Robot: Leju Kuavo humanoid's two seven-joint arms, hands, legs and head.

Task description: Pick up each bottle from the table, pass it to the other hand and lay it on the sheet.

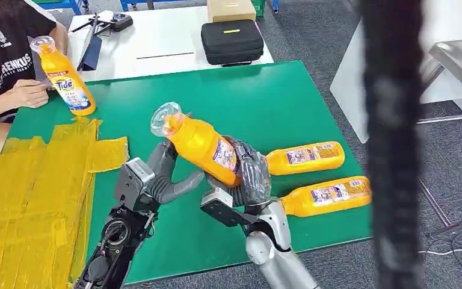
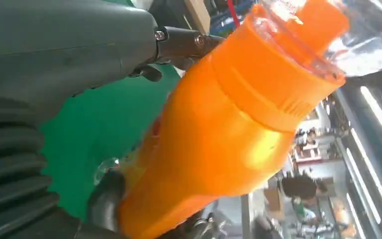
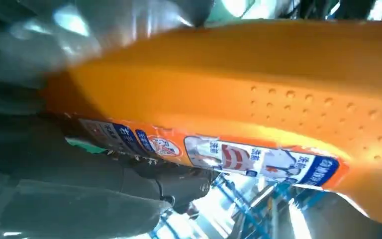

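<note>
You're mid-handover: your right hand (image 1: 248, 171) grips the lower body of the orange bottle (image 1: 201, 144), held tilted above the green table (image 1: 289, 96). Your left hand (image 1: 159, 177) has its fingers spread under the neck end, apparently touching but not yet closed. Next, close the left, release the right, then carry it to the yellow sheet (image 1: 30, 198).

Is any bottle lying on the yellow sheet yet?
No: the yellow sheet carries no bottle; one orange bottle is in the right hand, two lie on the green table, and a person holds another.
</note>
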